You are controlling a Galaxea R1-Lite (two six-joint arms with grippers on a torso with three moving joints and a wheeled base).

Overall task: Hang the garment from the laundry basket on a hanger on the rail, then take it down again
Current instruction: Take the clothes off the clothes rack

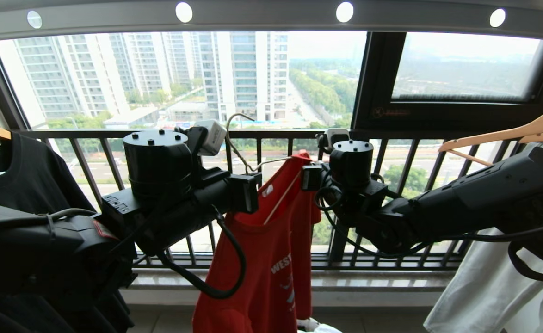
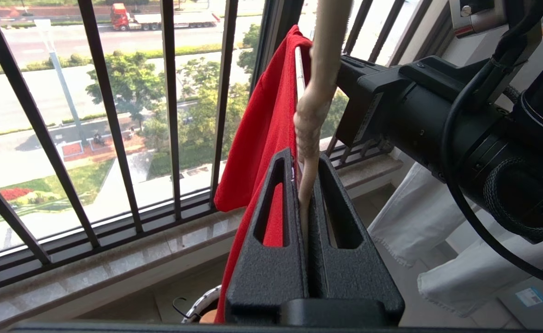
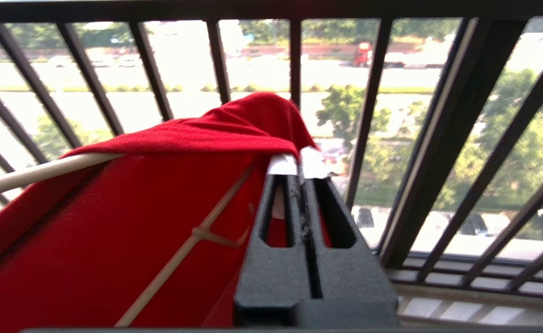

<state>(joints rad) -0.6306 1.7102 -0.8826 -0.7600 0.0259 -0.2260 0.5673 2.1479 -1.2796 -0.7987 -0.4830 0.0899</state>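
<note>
The garment (image 1: 262, 259) runs off the head view's edge at 6 o'clock, its white lettering partly folded out of sight. Only a sliver of the laundry basket (image 2: 202, 303) shows beneath the cloth. In the head view the left arm (image 1: 179, 203) covers the hanger (image 1: 241, 157) where it is held. The rail (image 1: 271, 18) is cropped at 12 o'clock.

text: "WEST" – white letters, cut off | on: red T-shirt (image 1: 271, 259) front
</note>
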